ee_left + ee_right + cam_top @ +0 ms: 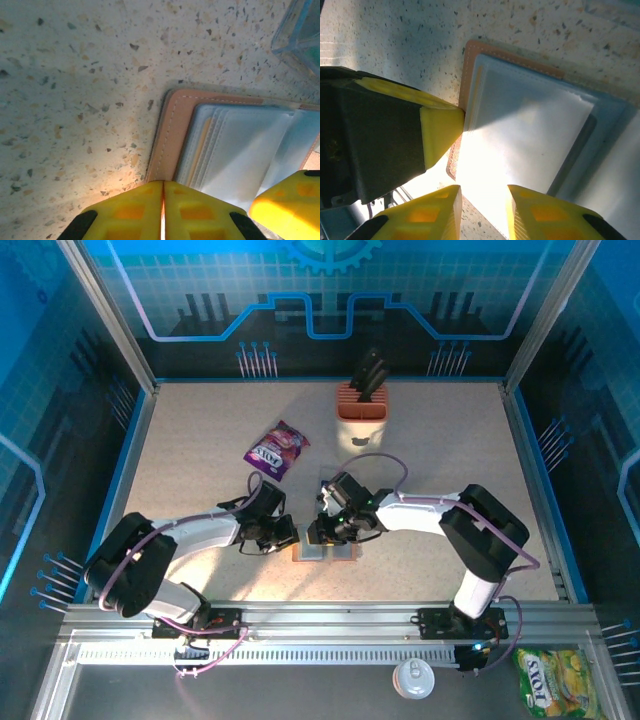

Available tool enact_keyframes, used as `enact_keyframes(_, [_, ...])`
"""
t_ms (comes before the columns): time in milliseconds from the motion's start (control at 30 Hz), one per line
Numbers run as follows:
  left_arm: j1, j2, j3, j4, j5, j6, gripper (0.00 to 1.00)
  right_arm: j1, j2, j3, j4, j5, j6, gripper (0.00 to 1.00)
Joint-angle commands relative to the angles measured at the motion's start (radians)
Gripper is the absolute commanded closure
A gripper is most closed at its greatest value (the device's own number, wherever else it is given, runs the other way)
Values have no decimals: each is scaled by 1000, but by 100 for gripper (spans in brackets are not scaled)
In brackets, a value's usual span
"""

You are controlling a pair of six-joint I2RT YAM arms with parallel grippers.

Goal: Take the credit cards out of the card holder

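Seen from my remote console, the brown leather card holder (340, 554) lies open and flat on the speckled table (200, 430), low in the centre of the overhead frame, with both arms bent inward over it. The left gripper (163, 187) has its yellow fingers pressed tight together. Their tip sits against the holder's stitched brown rim at its left edge, and I cannot tell whether any leather is caught in the seam between them. The right gripper (484, 192) hangs over the holder's near edge with its fingers (540, 215) parted a little, and the glare-washed grey-blue pocket panel shows through the gap. I cannot make out anything clamped there. In the left wrist view a thin tan strip runs along the layered pocket edges, and I cannot say whether it is card or lining. No credit card face can be told apart from the pockets. At the upper right corner of that same view lies a clear plastic item (300, 30), teal showing through it, apart from the holder. Overhead, a purple snack packet (277, 449) lies above and left of the grippers. A cream-and-orange knife block (361, 403) stands toward the top centre. A yellow snack bag (555, 680) rests at lower right, beyond the rail.
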Motion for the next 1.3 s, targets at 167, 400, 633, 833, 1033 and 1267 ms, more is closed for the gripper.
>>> enact_keyframes(167, [-6, 20, 0, -36, -12, 18, 90, 16, 42, 9, -47, 8, 27, 69])
enact_keyframes(400, [-6, 24, 11, -49, -16, 28, 90, 16, 19, 2, -90, 62, 23, 69])
enact_keyframes(633, [-6, 23, 16, -63, -22, 37, 90, 12, -4, -13, -111, 93, 21, 69])
enact_keyframes(833, [-7, 16, 18, -69, -25, 38, 90, 5, -17, -52, -78, 90, 36, 69])
enact_keyframes(1033, [-6, -3, 38, -98, -27, 39, 90, 1, -28, -86, -22, 68, 50, 69])
enact_keyframes(1267, [-6, -76, 84, -161, -34, 41, 88, -7, -36, -104, 10, 53, 51, 69])
